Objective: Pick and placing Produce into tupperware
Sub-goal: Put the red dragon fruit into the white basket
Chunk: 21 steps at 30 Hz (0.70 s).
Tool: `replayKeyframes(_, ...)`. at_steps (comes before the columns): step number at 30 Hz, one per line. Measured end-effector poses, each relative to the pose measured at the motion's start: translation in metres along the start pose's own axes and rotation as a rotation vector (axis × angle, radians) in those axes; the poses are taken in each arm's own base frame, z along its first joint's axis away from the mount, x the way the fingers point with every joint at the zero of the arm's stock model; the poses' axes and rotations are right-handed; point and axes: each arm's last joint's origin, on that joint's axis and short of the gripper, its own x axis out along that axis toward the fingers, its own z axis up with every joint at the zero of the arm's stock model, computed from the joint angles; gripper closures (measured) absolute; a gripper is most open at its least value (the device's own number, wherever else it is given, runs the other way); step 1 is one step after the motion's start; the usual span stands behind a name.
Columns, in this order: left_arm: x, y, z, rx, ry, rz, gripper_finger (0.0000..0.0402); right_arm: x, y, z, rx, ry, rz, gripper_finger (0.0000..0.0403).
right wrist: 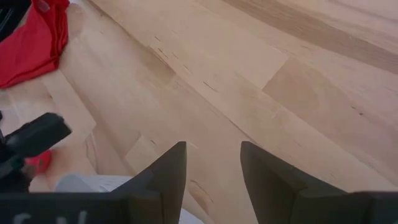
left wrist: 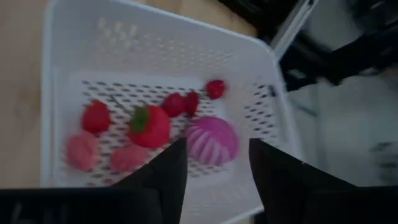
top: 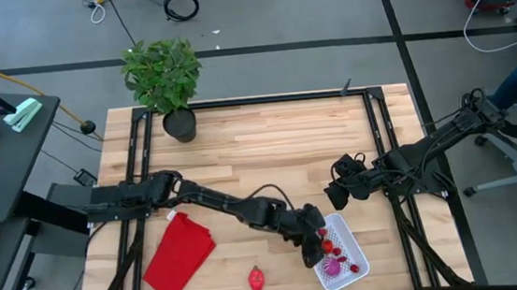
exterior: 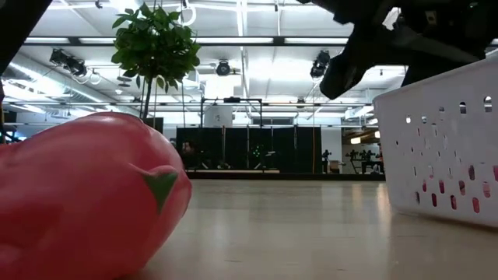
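A red cloth (top: 178, 255) and potted plant (top: 164, 76) sit well apart.

Produce (left wrist: 149, 126) inside tupperware (left wrist: 81, 50)

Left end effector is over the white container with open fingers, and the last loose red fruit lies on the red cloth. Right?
Not quite. The loose red fruit lies on the bare table, beside the red cloth, as the high view shows. The left end effector is open over the white container.

Bright, even light from ceiling strips (exterior: 257, 58) glares white in the low view. Beyond the left pincer (left wrist: 214, 165), the tupperware (left wrist: 68, 37) is soft, blurred. The tabletop (top: 269, 153) carries faint shadows.
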Motion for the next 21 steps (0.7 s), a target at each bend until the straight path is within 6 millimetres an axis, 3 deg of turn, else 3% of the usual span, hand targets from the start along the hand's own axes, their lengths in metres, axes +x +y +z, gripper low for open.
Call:
replayKeyframes(5,-0.014,0.013,0.021,-0.108,0.066,-0.099,0.0218,0.0,0.0,0.0,0.0,0.0,0.0,0.0243)
replayKeyframes(11,-0.049,0.005,0.048,-0.095,0.035,-0.18,0.0235,0.0,0.004,0.001,-0.039,-0.011,0.034,0.0243)
replayKeyframes(16,-0.101,-0.01,0.067,-0.035,-0.006,-0.19,0.025,-0.002,0.018,0.007,-0.09,-0.076,0.172,0.0243)
replayKeyframes(21,-0.153,-0.014,0.078,-0.008,-0.024,-0.093,0.0266,-0.012,0.044,0.021,-0.157,-0.249,0.433,0.0243)
